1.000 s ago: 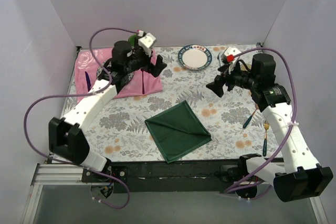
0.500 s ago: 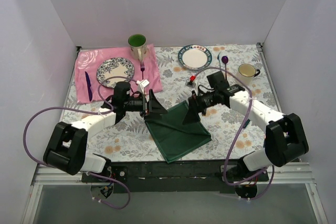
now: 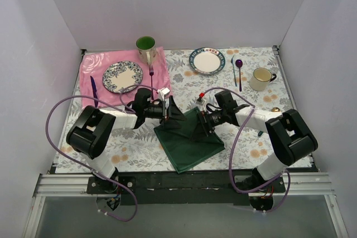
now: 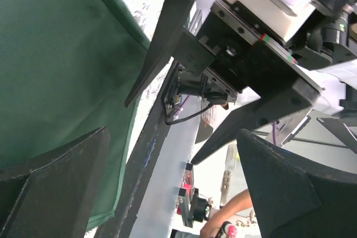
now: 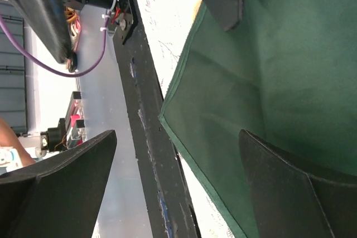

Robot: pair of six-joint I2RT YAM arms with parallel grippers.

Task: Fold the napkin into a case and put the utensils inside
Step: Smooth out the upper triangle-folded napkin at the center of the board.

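**Both claws wide over the napkin, folding not yet under way**

Nearest the arm bases, the dark green napkin (image 3: pixel 189 142) lies flat as a diamond at the lower centre of the floral table (image 3: pixel 125 129), with faint crease lines across it. It looks folded down to a smaller square, but I see no pocket yet. Just beyond its middle, over the upper corner, the left claw (image 3: pixel 174 116) and the right claw (image 3: pixel 199 129) face each other low above the cloth. Both are spread fully open and hold nothing. The left wrist view confirms this: green fabric (image 4: pixel 56 82) fills its left side, with the opposite claw's splayed fingers above. The right wrist view shows the napkin's hemmed edge (image 5: pixel 251 82) between its own parted fingers.

My judgement is that the task is at its start. The case has still to be folded and the cutlery has still to go in.

The utensils (image 3: pixel 275 109) sit at the right of the frame, well apart from the napkin. The right forearm covers most of them: only a gold head and a sliver of dark handle show, so I cannot tell how many there are.

Farther back are a pink cloth (image 3: pixel 162 79) with a patterned plate (image 3: pixel 122 76), a green mug (image 3: pixel 146 46), a white plate (image 3: pixel 207 61), a purple spoon (image 3: pixel 239 66) and a cream mug (image 3: pixel 260 79). Whether either claw touches the cloth is unclear.
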